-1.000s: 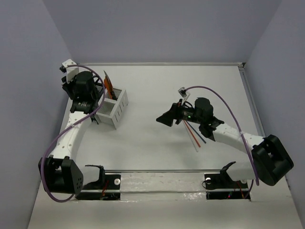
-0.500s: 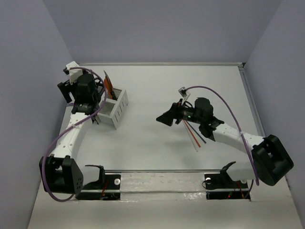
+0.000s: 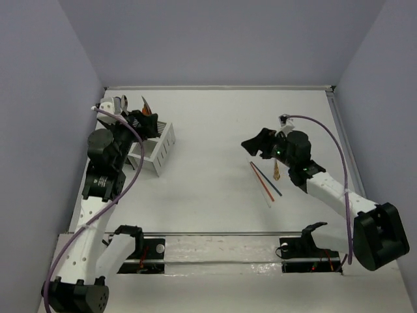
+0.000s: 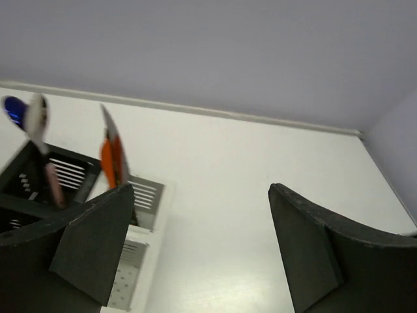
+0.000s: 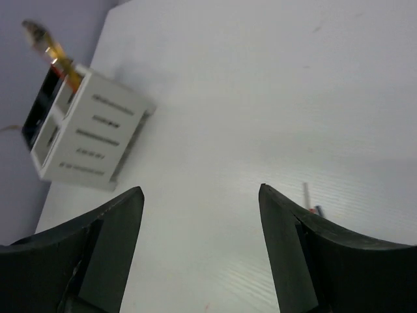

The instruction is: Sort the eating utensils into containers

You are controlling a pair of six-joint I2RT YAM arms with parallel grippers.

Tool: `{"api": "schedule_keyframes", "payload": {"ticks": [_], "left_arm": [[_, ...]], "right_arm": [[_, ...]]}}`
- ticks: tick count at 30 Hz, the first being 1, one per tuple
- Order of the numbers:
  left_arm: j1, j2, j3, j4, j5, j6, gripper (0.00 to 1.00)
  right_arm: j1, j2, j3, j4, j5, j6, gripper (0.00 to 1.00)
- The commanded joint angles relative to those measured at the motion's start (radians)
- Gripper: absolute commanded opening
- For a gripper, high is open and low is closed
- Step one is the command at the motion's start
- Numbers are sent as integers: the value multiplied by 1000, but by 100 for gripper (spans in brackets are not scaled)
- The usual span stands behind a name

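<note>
While part of the cutlery is already boxed, a small cluster lies loose on the table. Three thin sticks (image 3: pixel 264 180), orange, blue and white, rest side by side well to the right of the containers (image 3: pixel 158 147) and nearer the arm bases. What looks like a gold fork (image 3: pixel 275 171) sits just beside the sticks, on the side away from the containers.

The right gripper (image 5: pixel 200 192) hovers a little beyond the sticks, on their container side, with its jaws spread and nothing between them. Its wrist view catches only the stick ends by the right finger.

The step in hand looks like the next pickup. The gripper needs to drop over the gold fork, square across its length, and close low against the table. Because the sticks lie so close by, it could easily take one too.

Farther off, the left gripper (image 4: pixel 201 195) hangs just beside the containers, released and empty. A blue spoon (image 4: pixel 12 111) and a silver spoon (image 4: pixel 37 117) stand in the black half. An orange piece (image 4: pixel 111 153) stands near the join, and I cannot tell which half holds it.
</note>
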Motion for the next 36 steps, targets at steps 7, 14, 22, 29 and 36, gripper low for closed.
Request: {"api": "schedule_keyframes", "payload": {"ticks": [7, 14, 22, 29, 36], "left_arm": [[-27, -231, -283, 36, 511, -95, 91], [-51, -271, -289, 84, 631, -129, 93], [-194, -309, -237, -57, 439, -35, 94], [-257, -312, -227, -102, 404, -23, 94], [-266, -317, -224, -111, 387, -20, 93]], "right_arm": [[-307, -139, -73, -309, 293, -22, 67], [-341, 81, 51, -421, 227, -111, 66], [-341, 185, 128, -523, 150, -183, 66], [-331, 269, 186, -580, 177, -189, 66], [-321, 380, 269, -637, 220, -215, 65]]}}
